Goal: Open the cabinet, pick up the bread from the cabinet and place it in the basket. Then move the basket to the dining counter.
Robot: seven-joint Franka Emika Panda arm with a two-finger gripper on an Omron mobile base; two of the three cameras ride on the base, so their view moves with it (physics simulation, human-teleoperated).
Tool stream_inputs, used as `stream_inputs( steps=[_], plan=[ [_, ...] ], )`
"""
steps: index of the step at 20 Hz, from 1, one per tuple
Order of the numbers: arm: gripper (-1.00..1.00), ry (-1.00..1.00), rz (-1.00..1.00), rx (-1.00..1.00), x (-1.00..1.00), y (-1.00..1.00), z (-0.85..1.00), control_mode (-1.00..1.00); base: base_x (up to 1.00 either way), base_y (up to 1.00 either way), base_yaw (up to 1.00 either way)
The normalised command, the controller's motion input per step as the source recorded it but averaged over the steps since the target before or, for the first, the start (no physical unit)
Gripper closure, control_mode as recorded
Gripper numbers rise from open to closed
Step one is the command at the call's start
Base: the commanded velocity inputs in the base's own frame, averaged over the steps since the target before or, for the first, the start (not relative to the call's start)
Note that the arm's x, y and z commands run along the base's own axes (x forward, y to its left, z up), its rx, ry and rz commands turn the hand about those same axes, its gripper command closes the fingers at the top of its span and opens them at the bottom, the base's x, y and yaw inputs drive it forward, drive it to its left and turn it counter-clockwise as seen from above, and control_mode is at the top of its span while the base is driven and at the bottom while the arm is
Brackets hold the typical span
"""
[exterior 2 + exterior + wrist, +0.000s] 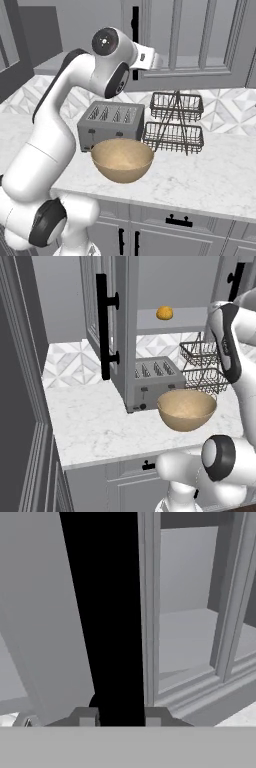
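Observation:
The cabinet's left door (107, 316) is swung wide open, its long black handle (103, 326) facing me. The bread (164, 312), a small golden bun, lies on the bare shelf inside. My gripper (120, 717) is up at the right door's black bar handle (135, 20); the bar fills the gap between the two fingertips (86, 717), so the gripper is shut on it. That right door (224, 281) stands slightly ajar. The tan basket (186, 409) sits on the marble worktop in front of the toaster, seen too in the right base view (122, 160).
A grey toaster (155, 381) stands behind the basket, and a black two-tier wire rack (175, 122) to its right. The open left door overhangs the worktop (90, 426). Low grey cabinets with short black handles (179, 220) run below.

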Motion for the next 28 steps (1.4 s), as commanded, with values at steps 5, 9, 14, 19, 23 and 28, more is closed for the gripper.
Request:
stream_inputs(
  steps=[5,9,14,19,23,28],
  plan=[
    [1.00,0.00,-0.01,0.00,-0.70,-0.40,0.04,-1.00,0.00,0.00,0.00],
    [1.00,0.00,-0.02,0.01,-0.75,-0.45,0.04,-1.00,0.00,0.00,0.00],
    [-1.00,0.00,-0.01,0.00,-0.76,-0.22,0.07,-1.00,0.00,0.00,0.00],
    [-1.00,0.04,-0.04,-0.22,-0.81,0.67,0.03,-1.00,0.00,0.00,0.00],
    [-1.00,0.15,-0.09,-0.55,-0.11,1.00,0.00,-1.00,0.00,0.00,0.00],
    [-1.00,0.21,-0.10,-0.45,0.73,1.00,0.00,-1.00,0.00,0.00,0.00]
  ],
)
